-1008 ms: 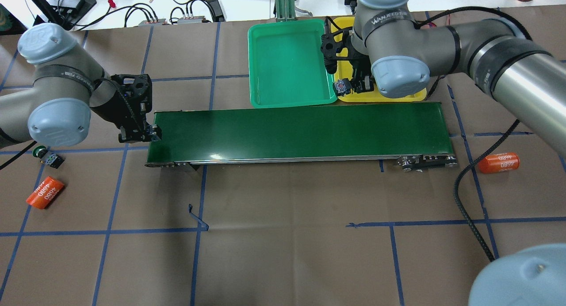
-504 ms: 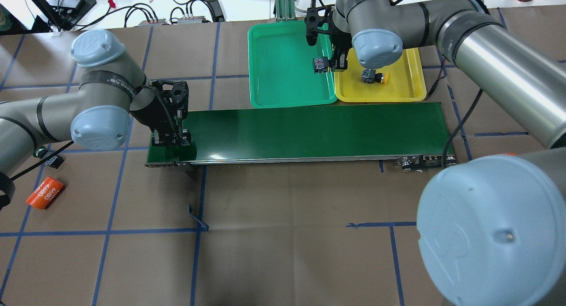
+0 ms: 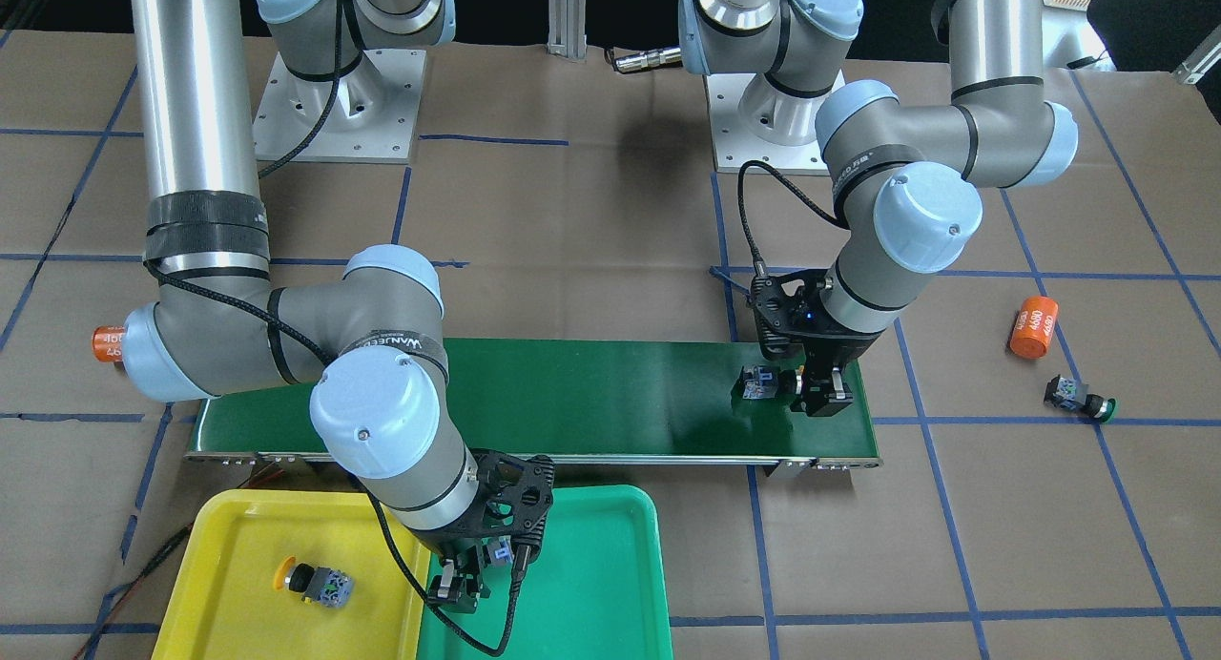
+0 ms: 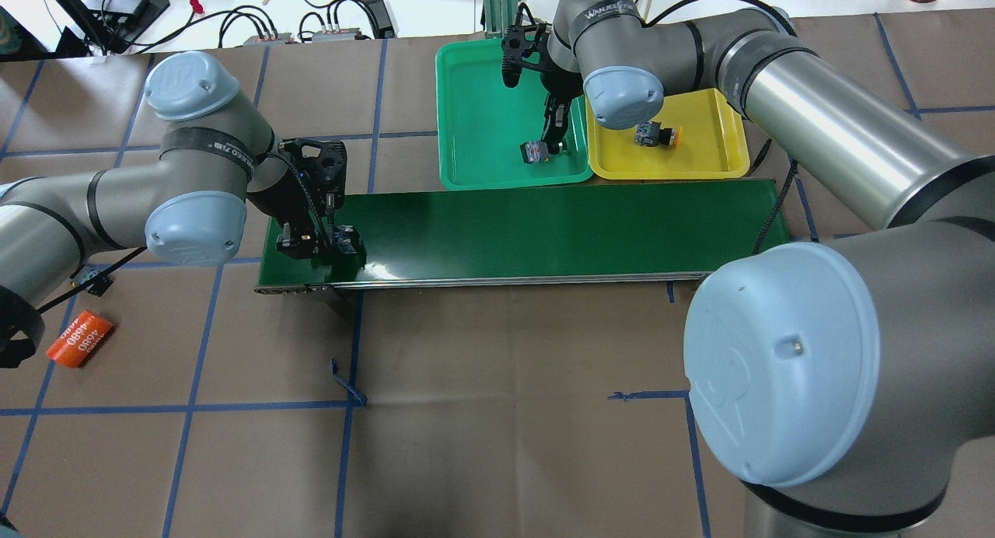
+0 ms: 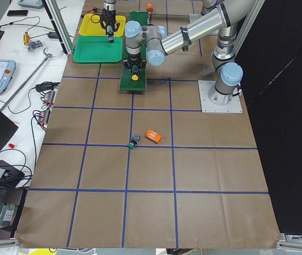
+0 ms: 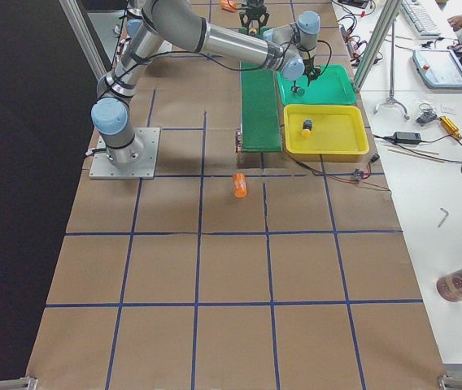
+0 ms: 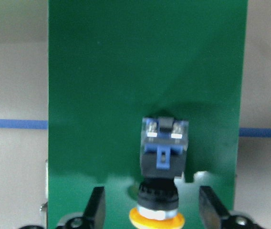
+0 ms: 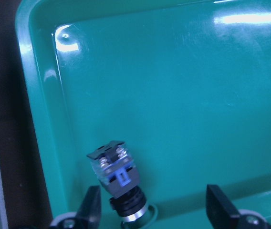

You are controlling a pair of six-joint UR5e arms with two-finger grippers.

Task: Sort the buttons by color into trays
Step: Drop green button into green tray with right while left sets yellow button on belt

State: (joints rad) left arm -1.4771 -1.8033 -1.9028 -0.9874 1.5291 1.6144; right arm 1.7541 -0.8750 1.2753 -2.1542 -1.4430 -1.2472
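Over green tray (image 4: 482, 79), corner nearest yellow tray (image 4: 715, 161): you are seeing right gripper (image 8: 152, 202) hanging released, fingers (image 8: 91, 207) spread wide, touching nothing. Tray button (image 8: 116, 169) is lying in green tray between them; cap colour hard to tell. At conveyor belt (image 4: 544, 227) end, left gripper (image 7: 151, 195) is standing released too; belt button (image 7: 164, 148), yellow cap, is lying on belt between its fingers, untouched. 1 yellow-capped button (image 4: 657, 135) is sitting in yellow tray. 1 green-capped button (image 3: 1080, 399) is lying on table (image 3: 572, 212) near orange cylinder (image 3: 1033, 327).
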